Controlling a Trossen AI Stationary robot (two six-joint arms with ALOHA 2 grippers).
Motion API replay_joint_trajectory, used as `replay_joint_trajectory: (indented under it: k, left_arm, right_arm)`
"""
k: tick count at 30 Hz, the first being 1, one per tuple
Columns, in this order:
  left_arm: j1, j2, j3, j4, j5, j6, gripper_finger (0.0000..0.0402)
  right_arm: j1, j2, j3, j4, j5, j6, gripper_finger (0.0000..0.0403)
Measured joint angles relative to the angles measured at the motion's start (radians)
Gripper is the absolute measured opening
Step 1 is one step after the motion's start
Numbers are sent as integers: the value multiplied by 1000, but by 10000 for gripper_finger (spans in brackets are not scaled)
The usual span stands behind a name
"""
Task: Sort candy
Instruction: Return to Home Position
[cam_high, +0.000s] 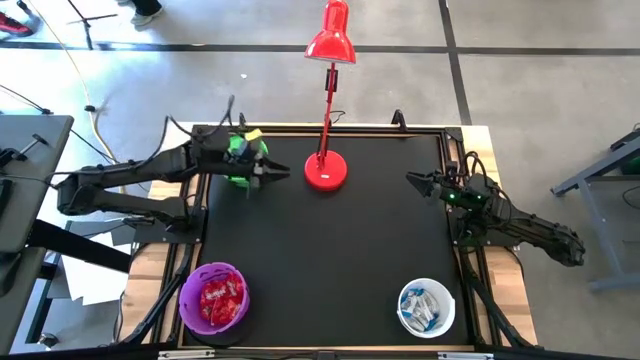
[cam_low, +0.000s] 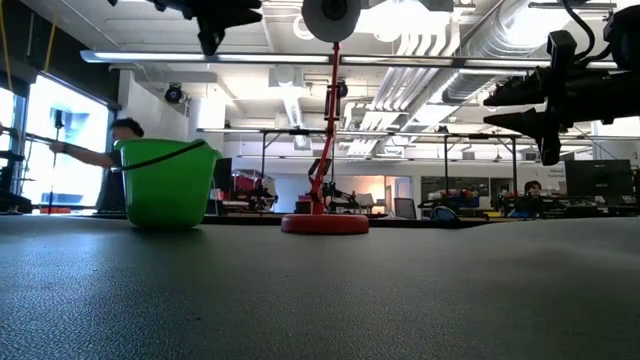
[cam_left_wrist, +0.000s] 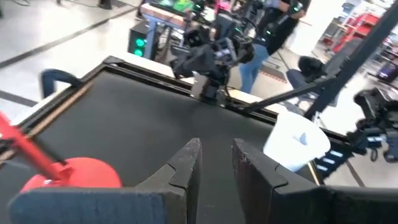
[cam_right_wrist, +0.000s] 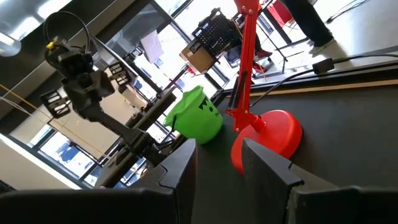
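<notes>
Red-wrapped candy (cam_high: 221, 297) lies in the purple bowl (cam_high: 190, 300) at the near left. Blue-and-white candy (cam_high: 424, 306) lies in the white bowl (cam_high: 444, 322) at the near right. The green bowl (cam_high: 238, 150) stands at the far left, largely covered by my left arm; its contents are hidden. My left gripper (cam_high: 283, 175) hovers just past the green bowl, pointing toward the lamp, open by a narrow gap (cam_left_wrist: 215, 163) and holding nothing. At the right edge, my right gripper (cam_high: 410, 180) is raised and level, open (cam_right_wrist: 217, 163) and holding nothing.
A red desk lamp stands on its round base (cam_high: 325, 171) at the far middle, between the two grippers, with its shade (cam_high: 331, 42) beyond the far edge. The black mat (cam_high: 330, 250) is bare between the bowls. People and desks show in the room behind.
</notes>
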Motion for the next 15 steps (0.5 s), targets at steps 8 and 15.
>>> replay_joint_trajectory:
  k: [8,15]
  left_arm:
    - [-95,153,0,152,-56,0,76]
    - [-153,305,0,322,-57,-1,76]
  right_arm:
    - [0,0,0,0,0,0,122]
    - [0,0,0,0,0,0,122]
